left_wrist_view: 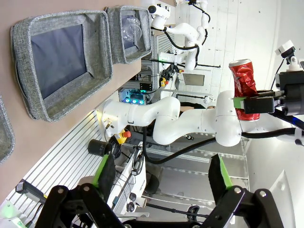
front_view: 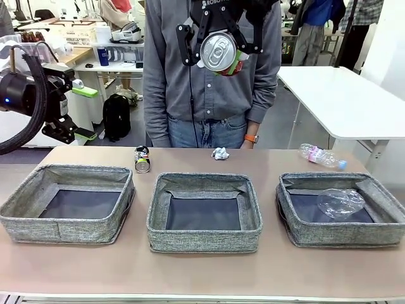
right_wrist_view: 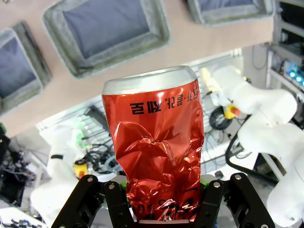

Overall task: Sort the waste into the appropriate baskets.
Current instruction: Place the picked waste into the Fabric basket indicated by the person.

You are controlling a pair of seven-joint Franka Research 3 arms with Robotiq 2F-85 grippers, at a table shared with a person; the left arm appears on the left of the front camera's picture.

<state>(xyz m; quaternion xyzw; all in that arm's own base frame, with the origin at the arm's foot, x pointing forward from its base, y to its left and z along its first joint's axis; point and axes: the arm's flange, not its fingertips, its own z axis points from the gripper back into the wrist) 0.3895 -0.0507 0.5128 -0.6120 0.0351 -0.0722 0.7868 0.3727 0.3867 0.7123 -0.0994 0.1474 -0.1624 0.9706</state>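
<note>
My right gripper (front_view: 220, 39) hangs high over the table's far edge, shut on a dented red can (front_view: 218, 53) whose silver end faces the front camera. In the right wrist view the can (right_wrist_view: 159, 152) stands between the fingers. My left gripper (front_view: 81, 114) is open and empty, raised off the table's left end; in its wrist view the green pads (left_wrist_view: 103, 171) stand wide apart. On the table behind the three grey baskets lie a dark can (front_view: 142, 159), a paper ball (front_view: 219, 153) and a clear bottle (front_view: 321, 155). The left basket (front_view: 63, 228) and middle basket (front_view: 202, 239) are empty; the right basket (front_view: 342, 233) holds a crushed clear bottle (front_view: 340, 202).
A person in a grey shirt (front_view: 190, 95) stands at the far side, directly behind the raised can. A white table (front_view: 342, 101) stands beyond to the right. A strip of bare tabletop (front_view: 202, 272) runs in front of the baskets.
</note>
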